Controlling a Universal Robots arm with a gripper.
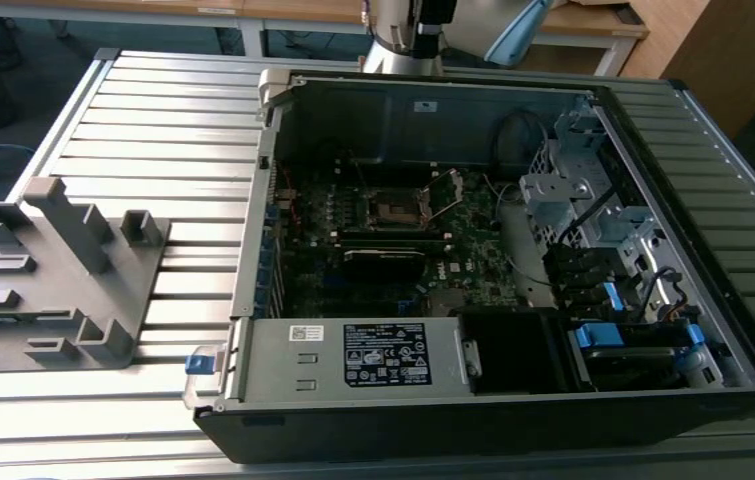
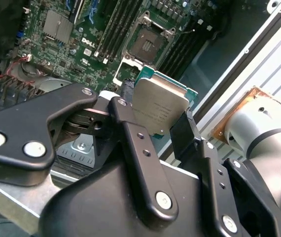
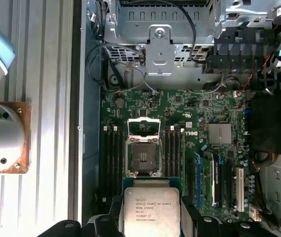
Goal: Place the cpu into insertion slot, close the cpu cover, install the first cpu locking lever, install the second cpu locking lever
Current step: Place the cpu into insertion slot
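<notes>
Jaws around one cpu (image 2: 160, 106), apart from one insertion slot (image 3: 142, 157).

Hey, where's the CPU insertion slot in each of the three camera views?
Exterior view: insertion slot in the middle of the open case, on the motherboard.
Second wrist view: insertion slot just beyond the held cpu.
First wrist view: insertion slot just beyond the cpu.
Shared landmark: the green motherboard around it.

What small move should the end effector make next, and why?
Probably ease the cpu toward the insertion slot, checking alignment: the end effector grips it clear of the board, the slot looks empty, and the cpu cover stands open.
</notes>
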